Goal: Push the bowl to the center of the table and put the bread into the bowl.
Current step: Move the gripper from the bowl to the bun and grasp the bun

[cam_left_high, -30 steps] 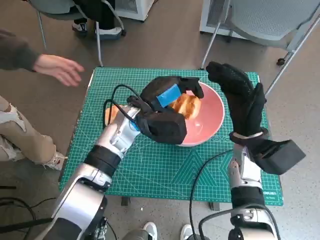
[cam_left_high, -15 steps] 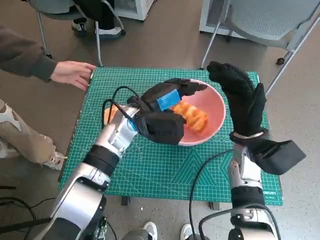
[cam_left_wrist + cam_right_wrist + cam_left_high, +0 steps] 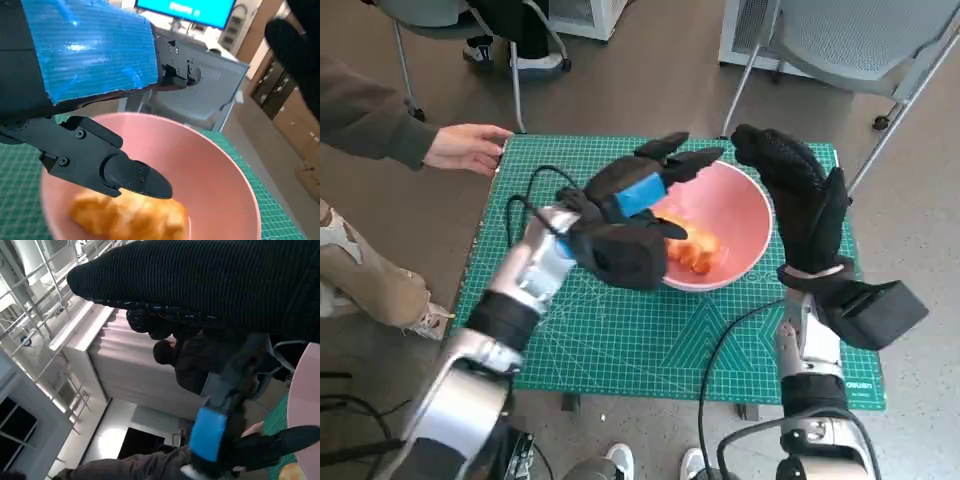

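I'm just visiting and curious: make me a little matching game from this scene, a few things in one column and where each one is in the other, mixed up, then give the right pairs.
Things:
1. bread
2. left hand
3. right hand
4. person's hand

Places:
A. at the mat's far left corner
B. lying inside the pink bowl
C. raised beside the bowl's right rim
D. above the bowl, fingers spread, holding nothing

Pairs: 1-B, 2-D, 3-C, 4-A
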`<state>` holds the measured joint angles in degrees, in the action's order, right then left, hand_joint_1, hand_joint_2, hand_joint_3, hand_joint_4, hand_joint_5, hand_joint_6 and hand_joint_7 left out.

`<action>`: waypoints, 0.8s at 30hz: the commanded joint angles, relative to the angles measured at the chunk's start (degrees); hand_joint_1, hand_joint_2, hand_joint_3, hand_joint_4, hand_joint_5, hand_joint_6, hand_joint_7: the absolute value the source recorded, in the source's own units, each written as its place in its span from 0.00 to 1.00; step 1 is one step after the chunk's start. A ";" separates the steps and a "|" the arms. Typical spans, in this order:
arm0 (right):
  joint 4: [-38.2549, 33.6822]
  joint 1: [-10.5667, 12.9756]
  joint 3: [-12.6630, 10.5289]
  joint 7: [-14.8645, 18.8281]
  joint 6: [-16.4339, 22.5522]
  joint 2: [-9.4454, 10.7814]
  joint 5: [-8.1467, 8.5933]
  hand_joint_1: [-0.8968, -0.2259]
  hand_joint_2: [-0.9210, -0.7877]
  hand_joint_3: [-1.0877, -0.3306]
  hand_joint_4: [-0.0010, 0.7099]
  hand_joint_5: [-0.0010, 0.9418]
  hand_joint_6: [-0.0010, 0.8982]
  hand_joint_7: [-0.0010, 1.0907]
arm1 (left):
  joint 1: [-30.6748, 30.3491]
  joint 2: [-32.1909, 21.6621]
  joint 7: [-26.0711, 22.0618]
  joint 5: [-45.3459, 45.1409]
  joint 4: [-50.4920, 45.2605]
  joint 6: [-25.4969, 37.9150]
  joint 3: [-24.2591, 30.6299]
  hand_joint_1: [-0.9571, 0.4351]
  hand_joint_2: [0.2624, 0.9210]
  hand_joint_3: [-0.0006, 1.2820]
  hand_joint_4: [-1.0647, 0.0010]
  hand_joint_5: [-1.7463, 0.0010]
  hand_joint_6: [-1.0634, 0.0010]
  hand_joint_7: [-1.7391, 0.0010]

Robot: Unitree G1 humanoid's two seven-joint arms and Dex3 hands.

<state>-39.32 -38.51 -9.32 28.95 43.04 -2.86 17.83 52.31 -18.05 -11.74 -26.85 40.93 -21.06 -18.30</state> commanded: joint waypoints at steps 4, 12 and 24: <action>0.35 2.06 0.28 -0.15 -1.18 0.53 0.08 0.42 0.00 0.40 0.27 0.00 0.05 0.43 | -7.73 -7.27 -4.03 3.13 -12.30 3.90 5.26 0.16 1.00 0.09 1.00 1.00 0.84 1.00; 0.72 2.42 0.40 0.08 -1.37 0.54 0.23 0.42 0.00 0.40 0.28 0.00 0.05 0.43 | -16.61 -14.76 -7.35 5.03 -25.92 11.51 12.37 0.27 0.91 0.01 1.00 1.00 0.80 0.99; -0.43 1.60 0.30 -0.03 -1.88 0.43 0.10 0.41 0.00 0.40 0.28 0.00 0.05 0.43 | -26.05 -21.09 -13.44 -0.91 -45.65 35.90 17.33 0.42 0.73 0.00 1.00 1.00 0.77 0.98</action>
<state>-38.59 -37.37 -8.94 28.95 42.40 -2.64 17.87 27.54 -38.41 -22.95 -25.73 0.97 9.15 -0.91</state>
